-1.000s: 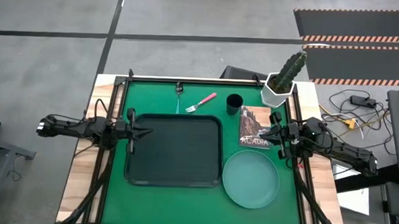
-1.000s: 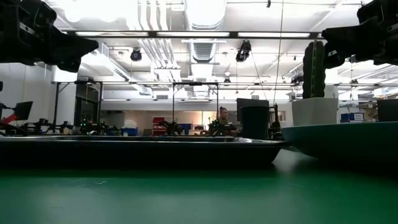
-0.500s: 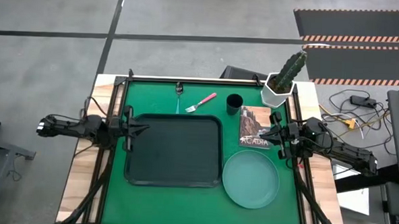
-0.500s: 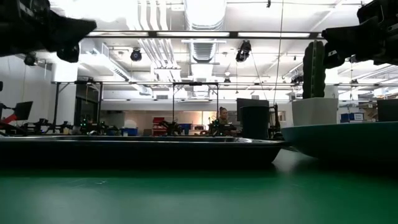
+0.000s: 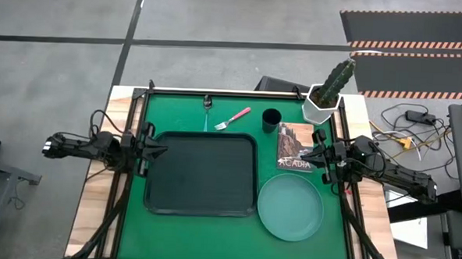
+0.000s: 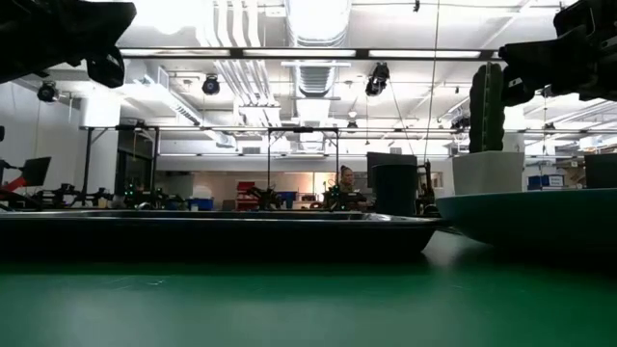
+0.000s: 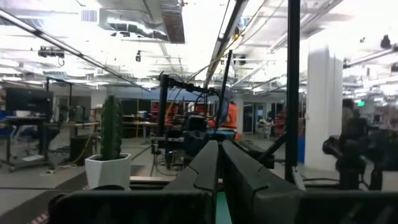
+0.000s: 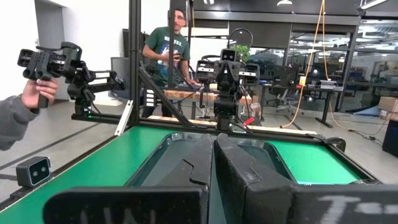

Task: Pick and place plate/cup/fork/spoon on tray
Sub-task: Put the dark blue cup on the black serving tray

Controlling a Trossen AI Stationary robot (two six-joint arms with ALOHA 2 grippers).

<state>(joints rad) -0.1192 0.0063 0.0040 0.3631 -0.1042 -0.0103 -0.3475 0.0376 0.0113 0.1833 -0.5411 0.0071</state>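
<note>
From my remote station, nothing is on the tray (image 5: 202, 175) yet: it sits bare at the centre of the green surface (image 5: 211, 226). The plate (image 5: 290, 207) lies just beside it at 4 o'clock, the cup (image 5: 271, 119) at 1 o'clock, and the fork (image 5: 232, 119) and spoon (image 5: 207, 110) at 12 o'clock beyond the tray's far rim. My left end effector (image 5: 158, 151) hovers over the tray's 9 o'clock edge, fingers pressed together and holding nothing; my right end effector (image 5: 311, 157) hangs at 3 o'clock, likewise closed and empty, above a booklet (image 5: 295, 147) that lies touching the plate's far rim. The risks, as I judge them: the plate's low rim gives a thin hold, so a shallow grip could let it slip or tip against the tray's edge; the booklet may be dragged along; the potted cactus (image 5: 326, 95) beside the cup could be knocked by the right arm; and the slim cutlery may skid under closing fingers.
</note>
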